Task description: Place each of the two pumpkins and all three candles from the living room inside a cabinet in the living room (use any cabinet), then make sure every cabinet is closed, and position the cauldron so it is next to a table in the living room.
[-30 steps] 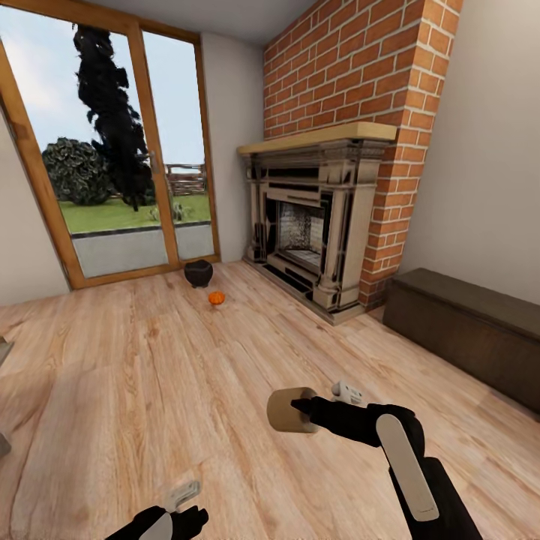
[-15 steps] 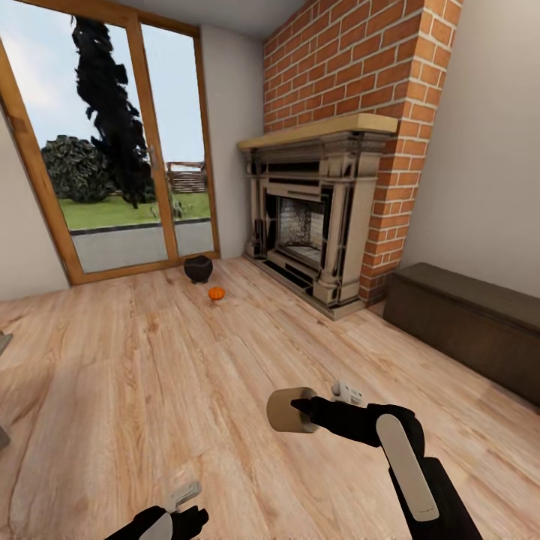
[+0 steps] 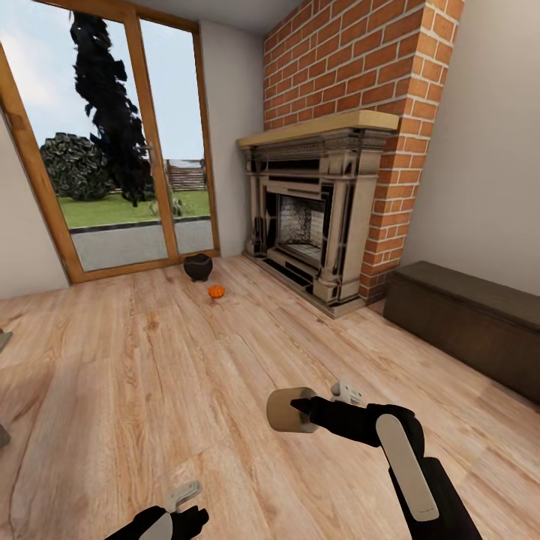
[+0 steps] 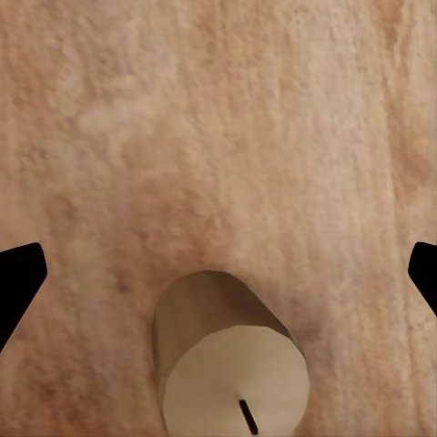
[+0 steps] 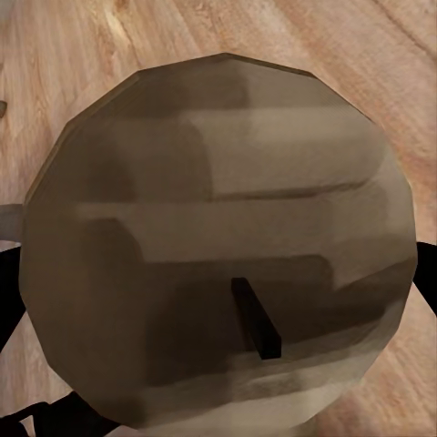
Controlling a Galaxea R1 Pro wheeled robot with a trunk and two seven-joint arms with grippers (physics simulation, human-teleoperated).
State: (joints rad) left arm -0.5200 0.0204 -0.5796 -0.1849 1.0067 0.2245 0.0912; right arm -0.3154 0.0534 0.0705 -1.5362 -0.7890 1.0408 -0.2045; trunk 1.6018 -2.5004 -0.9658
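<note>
Right gripper (image 3: pixel 300 409): fingers clamped on a cream candle (image 3: pixel 288 409), held above the wood floor (image 3: pixel 150 390) (wick end faces the right wrist camera). Left gripper (image 3: pixel 180 506): fingers spread wide, with a second candle (image 4: pixel 228 360) below them, not touched. Cauldron (image 3: pixel 198 267) and pumpkin (image 3: pixel 216 292): on the floor by the glass door (image 3: pixel 112 150), near the fireplace (image 3: pixel 311 217). Cabinet (image 3: pixel 465 322): against the right wall, shut.
</note>
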